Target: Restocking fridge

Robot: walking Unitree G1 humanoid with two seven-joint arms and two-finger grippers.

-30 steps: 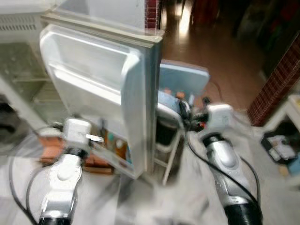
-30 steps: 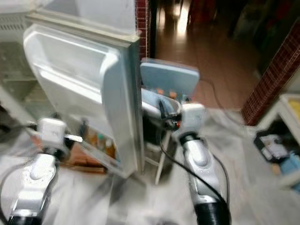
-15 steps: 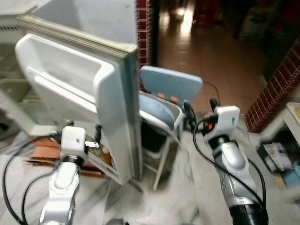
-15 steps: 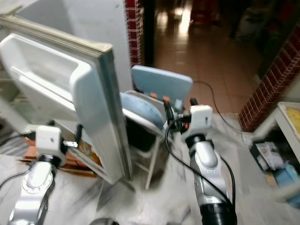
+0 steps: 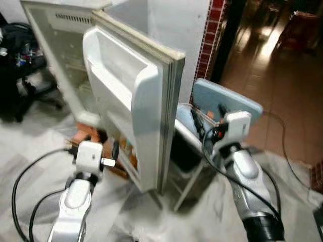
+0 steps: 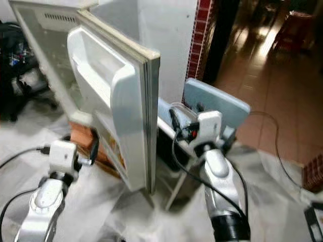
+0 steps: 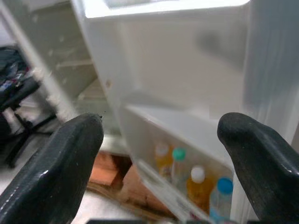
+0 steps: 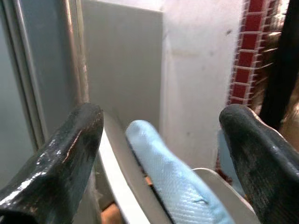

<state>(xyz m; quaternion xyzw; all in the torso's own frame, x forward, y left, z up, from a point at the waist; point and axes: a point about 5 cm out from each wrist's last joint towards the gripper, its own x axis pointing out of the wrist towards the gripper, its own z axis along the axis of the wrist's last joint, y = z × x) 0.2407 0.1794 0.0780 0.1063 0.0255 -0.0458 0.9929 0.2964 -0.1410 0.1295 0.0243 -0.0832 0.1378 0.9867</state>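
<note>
Fridge [image 5: 65,55] standing wide open at the robot's front left, its door [image 5: 136,101] swung out towards the camera so the inner racks are facing the left arm, and that is what is making a restock possible at all. Bottles [image 7: 196,184] are standing upright in the bottom door shelf [image 7: 173,140], coloured caps showing, packed side by side at the low end of the door. The left pincer [image 7: 161,158] is hovering just in front of that shelf with its two black fingers spread well apart and nothing between them, apparently lining up on the door racks. On the other side of the door edge, the right pincer [image 8: 161,154] is pointing at a pale blue chair [image 5: 227,103] tucked between the door and the red tiled wall [image 5: 212,30]; its fingers are also parted and carrying nothing, and what looks like a light blue cushion [image 8: 173,172] is lying in the gap ahead of them. Compared with half a second ago, the whole view is swinging round: the fridge interior and a dark chair [image 5: 25,60] on the far left are coming into sight, while the right arm is sitting closer to the blue chair's back. My read is that restocking is barely starting, with both pincers empty.
</note>
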